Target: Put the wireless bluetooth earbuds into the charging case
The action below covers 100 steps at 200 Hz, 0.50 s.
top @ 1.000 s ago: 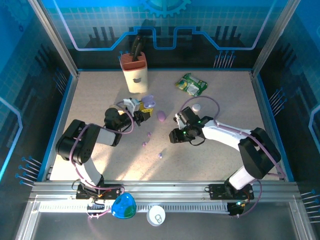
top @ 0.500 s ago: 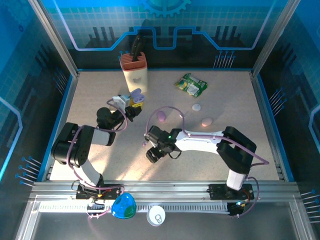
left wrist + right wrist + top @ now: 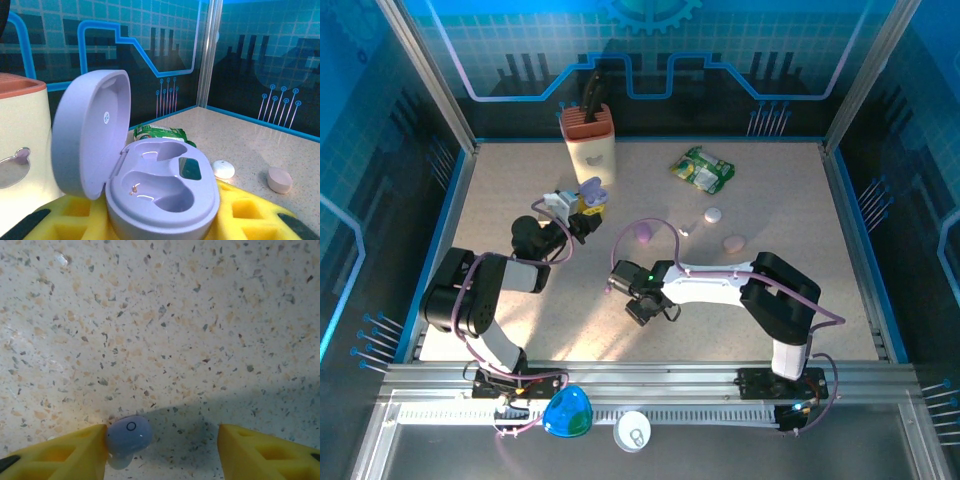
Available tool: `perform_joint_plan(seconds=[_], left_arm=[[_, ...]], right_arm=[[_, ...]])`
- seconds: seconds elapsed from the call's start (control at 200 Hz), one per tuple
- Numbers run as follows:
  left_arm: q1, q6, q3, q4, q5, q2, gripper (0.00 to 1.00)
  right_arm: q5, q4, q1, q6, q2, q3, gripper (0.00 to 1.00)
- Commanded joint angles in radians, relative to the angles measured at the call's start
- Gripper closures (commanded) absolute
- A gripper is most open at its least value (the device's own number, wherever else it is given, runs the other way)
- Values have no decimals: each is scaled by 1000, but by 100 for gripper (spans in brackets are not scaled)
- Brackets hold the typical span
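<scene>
Left arm (image 3: 470,290) is folding back on itself at the left side, wrist pointing up-table. Left gripper (image 3: 582,212) is clamping the open charging case (image 3: 160,195) between its yellow fingers (image 3: 250,212). Right arm (image 3: 720,282) is stretching low and leftward across mid-table. Right gripper (image 3: 638,308) is pointing down at the surface, jaws standing apart, with one finger (image 3: 65,452) touching an earbud (image 3: 129,432).

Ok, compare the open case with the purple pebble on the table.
The case is open, lid raised, sockets empty; the pebble looks closed. The case sits in the left fingers; the pebble lies on the table, untouched. Both are lilac.
</scene>
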Motion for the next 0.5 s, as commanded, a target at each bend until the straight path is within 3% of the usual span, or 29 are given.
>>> perform_joint_plan(seconds=[0.0, 0.34, 0.495], left_arm=[[11, -14, -11, 30, -6, -26, 68], [11, -9, -14, 31, -3, -25, 67], [13, -6, -13, 30, -13, -26, 67]], right_arm=[[46, -72, -7, 3, -31, 0, 42], [34, -76, -14, 11, -67, -8, 40], [-26, -41, -11, 24, -114, -5, 38]])
